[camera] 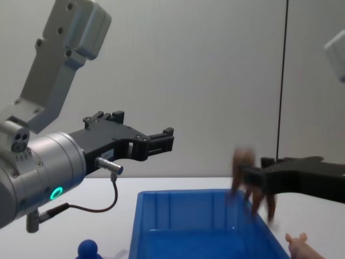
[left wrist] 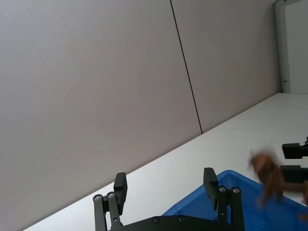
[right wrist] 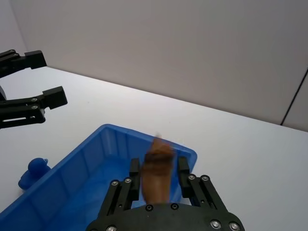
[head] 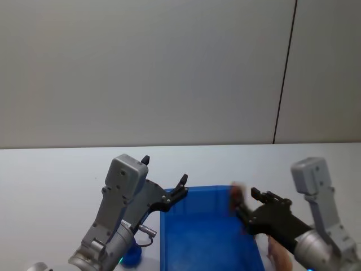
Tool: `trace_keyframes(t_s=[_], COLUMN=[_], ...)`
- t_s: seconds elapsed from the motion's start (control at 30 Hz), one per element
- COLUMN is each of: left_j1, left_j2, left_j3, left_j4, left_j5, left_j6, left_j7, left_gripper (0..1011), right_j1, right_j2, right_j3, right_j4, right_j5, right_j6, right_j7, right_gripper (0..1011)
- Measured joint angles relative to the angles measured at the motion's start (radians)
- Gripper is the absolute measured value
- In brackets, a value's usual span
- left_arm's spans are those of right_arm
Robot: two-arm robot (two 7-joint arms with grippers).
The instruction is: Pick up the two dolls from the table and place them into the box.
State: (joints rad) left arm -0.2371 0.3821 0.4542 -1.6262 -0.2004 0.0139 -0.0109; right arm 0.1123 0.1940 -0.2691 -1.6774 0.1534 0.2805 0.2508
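The shaggy dark brown doll [right wrist: 158, 166] looks blurred between the fingers of my right gripper [head: 246, 203], which is opening. It hangs above the far right part of the blue box [head: 197, 237], and the chest view shows the brown doll [camera: 245, 162] just above the box [camera: 178, 216] rim. The pale pink doll [camera: 302, 245] lies on the white table [head: 51, 180] right of the box, under my right arm. My left gripper [head: 164, 169] hovers open and empty above the box's far left corner.
A small blue ball-topped object [head: 132, 254] stands on the table just left of the box, below my left arm. The tabletop beyond the box is bare as far as the grey wall.
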Motion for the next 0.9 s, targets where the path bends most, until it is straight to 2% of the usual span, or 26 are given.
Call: trace_keyframes(t_s=[0.1,0.17,0.2,0.37,0.43,0.67,0.9], left_j1=[0.000,0.000,0.000,0.000,0.000,0.000,0.000], left_j2=[0.000,0.000,0.000,0.000,0.000,0.000,0.000], left_j3=[0.000,0.000,0.000,0.000,0.000,0.000,0.000], left_j4=[0.000,0.000,0.000,0.000,0.000,0.000,0.000], left_j5=[0.000,0.000,0.000,0.000,0.000,0.000,0.000], left_j6=[0.000,0.000,0.000,0.000,0.000,0.000,0.000], left_j7=[0.000,0.000,0.000,0.000,0.000,0.000,0.000], left_gripper=[1002,1002,1002,1001,1002,1002,1001], right_j1=[0.015,0.028,0.035,0.053,0.059,0.068,0.061], right_j2=[-0.011,-0.020,-0.024,-0.036,-0.041,-0.047,-0.043], right_j3=[-0.005,-0.009,-0.011,-0.013,-0.014,-0.011,-0.002], right_j4=[0.018,0.035,0.044,0.069,0.077,0.090,0.081], right_j5=[-0.005,-0.008,-0.010,-0.013,-0.014,-0.014,-0.010], right_j6=[0.006,0.009,0.011,0.015,0.016,0.016,0.018], right_j7=[0.010,0.016,0.019,0.019,0.014,-0.020,-0.068], right_gripper=[480,550,620,751,830,1001,1001])
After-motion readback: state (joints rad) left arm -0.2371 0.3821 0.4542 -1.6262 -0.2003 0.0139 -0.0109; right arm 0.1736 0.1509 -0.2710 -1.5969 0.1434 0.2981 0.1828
